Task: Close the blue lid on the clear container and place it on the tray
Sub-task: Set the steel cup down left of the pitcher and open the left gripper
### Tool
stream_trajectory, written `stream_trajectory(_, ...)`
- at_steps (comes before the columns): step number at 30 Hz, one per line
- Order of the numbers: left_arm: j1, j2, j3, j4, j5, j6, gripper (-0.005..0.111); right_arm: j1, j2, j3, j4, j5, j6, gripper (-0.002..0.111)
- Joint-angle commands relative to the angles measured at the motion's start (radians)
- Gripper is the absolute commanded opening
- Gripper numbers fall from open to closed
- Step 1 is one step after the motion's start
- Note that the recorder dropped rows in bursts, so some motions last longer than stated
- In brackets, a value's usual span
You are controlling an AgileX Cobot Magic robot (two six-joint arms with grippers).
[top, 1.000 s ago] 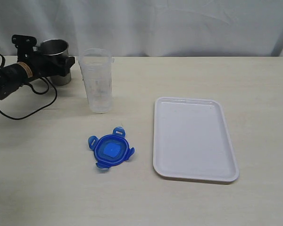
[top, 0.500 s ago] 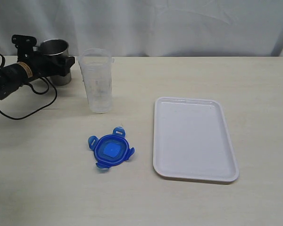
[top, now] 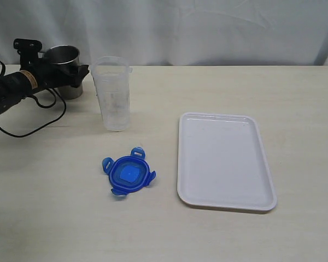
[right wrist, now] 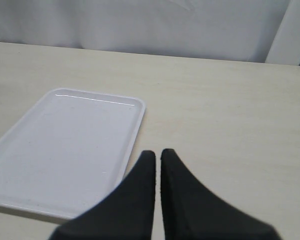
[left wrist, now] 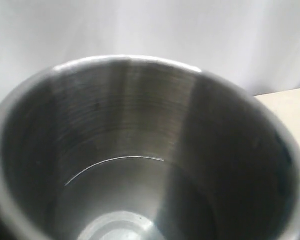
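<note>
The clear container (top: 113,94) stands upright and uncovered at the back left of the table. In front of it the blue lid (top: 128,172) lies flat on the table, flaps spread. To the right lies the white tray (top: 224,159), with nothing on it. My left gripper (top: 76,73) is at the grey steel cup (top: 64,57), left of the container. The left wrist view is filled by the cup's inside (left wrist: 140,150), so its fingers are hidden. My right gripper (right wrist: 157,154) is shut on nothing, hovering beside the tray's (right wrist: 65,145) edge; it is outside the exterior view.
A black cable (top: 27,128) loops on the table below the left arm. A white curtain (top: 208,27) hangs along the far edge of the table.
The left gripper has opened slightly wider at the steel cup. The container, lid and tray have not moved.
</note>
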Motion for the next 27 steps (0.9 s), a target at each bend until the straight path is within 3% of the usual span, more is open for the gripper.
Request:
stream_trajectory(1,-0.001,-0.009,-0.006,0.011,-0.005,-0.011,0.099,0.002,-0.003,-0.003,-0.003,-0.005,-0.003,0.004)
stream_trajectory(27,-0.001,-0.015,-0.006,0.079,0.009,-0.02,0.099,0.002,-0.003,-0.003,-0.003,-0.005,-0.003,0.004)
